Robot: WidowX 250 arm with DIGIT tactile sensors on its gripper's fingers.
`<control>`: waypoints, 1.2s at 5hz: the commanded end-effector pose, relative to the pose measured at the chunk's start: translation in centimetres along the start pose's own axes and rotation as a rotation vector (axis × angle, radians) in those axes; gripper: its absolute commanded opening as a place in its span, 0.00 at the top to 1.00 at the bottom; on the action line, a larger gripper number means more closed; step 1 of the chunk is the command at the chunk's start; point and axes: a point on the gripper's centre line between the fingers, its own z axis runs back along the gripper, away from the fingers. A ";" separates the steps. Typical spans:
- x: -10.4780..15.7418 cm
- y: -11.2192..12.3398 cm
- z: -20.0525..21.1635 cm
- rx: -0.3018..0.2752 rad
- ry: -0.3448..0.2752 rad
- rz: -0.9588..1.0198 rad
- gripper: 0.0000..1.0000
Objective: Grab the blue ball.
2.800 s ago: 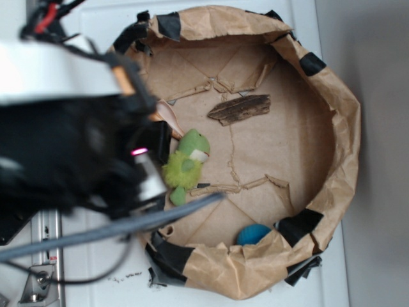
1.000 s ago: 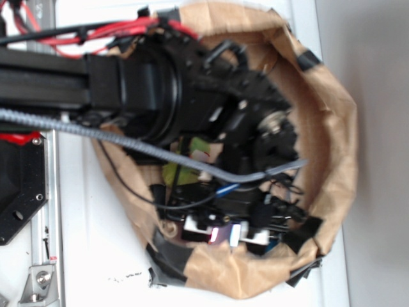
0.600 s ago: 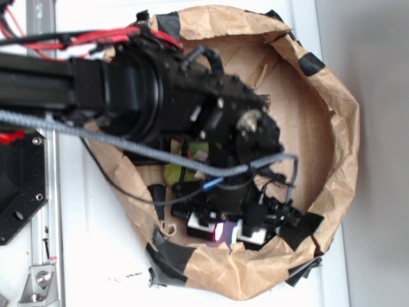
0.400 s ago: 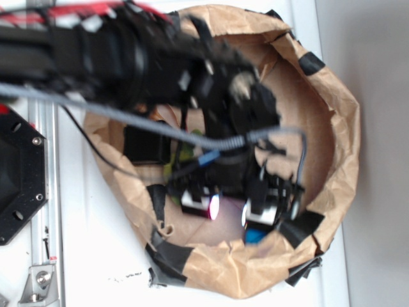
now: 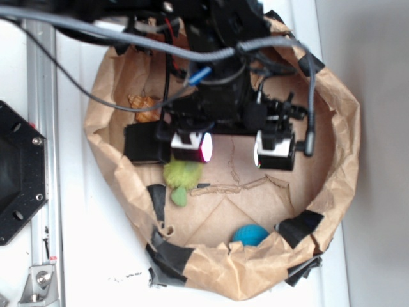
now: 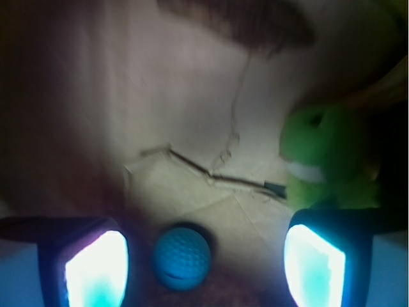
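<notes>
In the wrist view the gripper (image 6: 204, 265) had its two glowing fingers (image 6: 96, 268) spread wide, empty. The small turquoise-blue dimpled ball (image 6: 181, 258) lay between them at 6 o'clock on the brown paper basin floor (image 6: 192, 128). A fuzzy lime-green plush toy (image 6: 329, 160) sat at 3 o'clock, a dark bark-like piece (image 6: 243, 22) at 12.

A white table (image 5: 83, 256) carries a shallow brown paper basin (image 5: 339, 160) with a crumpled rim patched in black tape. A metal rail (image 5: 41, 128) runs along the table's left edge, with a black plate (image 5: 19, 173) lying against it.
</notes>
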 end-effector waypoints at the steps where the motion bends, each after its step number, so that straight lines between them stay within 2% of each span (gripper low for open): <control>1: -1.5 -1.3 -1.7 -0.011 -0.004 0.006 0.00; 2: -3.7 -1.2 -4.8 0.052 0.042 -0.029 0.00; 3: -6.2 -1.2 -8.0 0.103 0.145 -0.019 0.00; 4: -6.7 -1.1 -9.4 0.103 0.149 -0.046 0.00; 5: -6.2 -0.5 -9.6 0.101 0.118 -0.038 1.00; 6: -5.5 -0.3 -8.6 0.071 0.097 -0.030 1.00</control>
